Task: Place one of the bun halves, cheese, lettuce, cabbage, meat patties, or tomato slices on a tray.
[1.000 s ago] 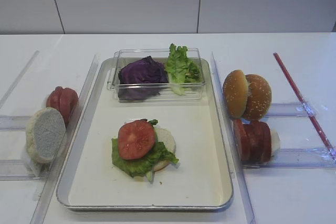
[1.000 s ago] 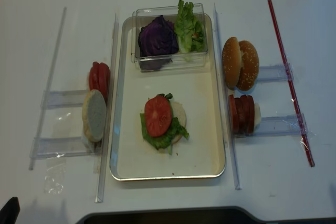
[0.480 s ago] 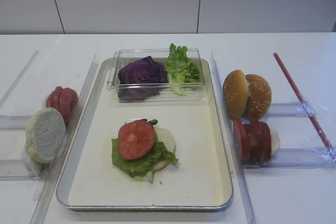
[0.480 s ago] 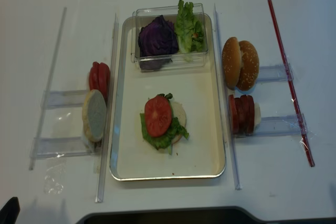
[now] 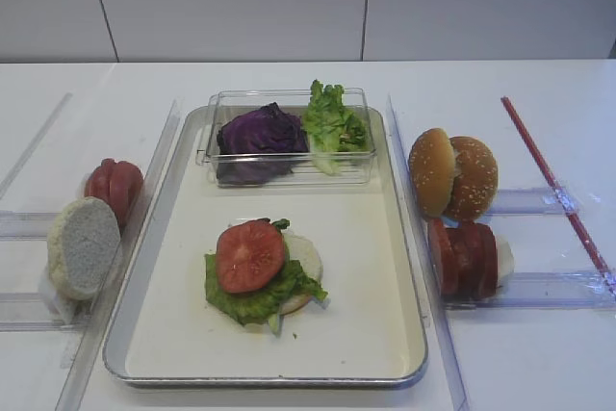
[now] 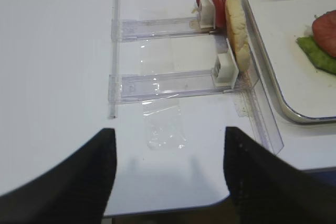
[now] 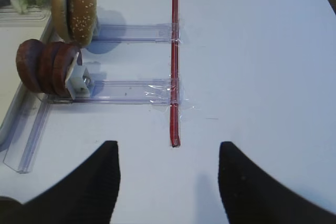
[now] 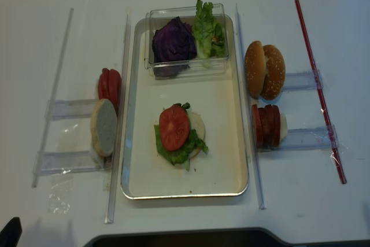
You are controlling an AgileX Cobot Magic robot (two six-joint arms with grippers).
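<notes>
While no writing readable anywhere, tray [image 5: 404, 315] holds stack: bun half [image 5: 303, 259], lettuce [image 5: 252, 299], tomato slice [image 5: 249, 255] on top. Clear box [image 5: 289, 172] at tray's far end holds cabbage [image 5: 260, 134]. Wrist views alone show grippers: left gripper [image 6: 167, 174] partly open, empty, above table near rack; right gripper [image 7: 168, 184] likewise partly open, empty, facing red strip [image 7: 174, 51]. Meat patties [image 7: 44, 66] upright in right rack.

Non-task items on the white table [image 5: 289, 79]

A clear plastic box [image 5: 289, 137] stands beyond both tools, centrally. Clear acrylic rails [image 7: 131, 90] lie ahead and left of the right tool; similar rails [image 6: 163, 82] lie just ahead of the left tool. A red strip [image 7: 175, 51] runs directly ahead of the right tool.
</notes>
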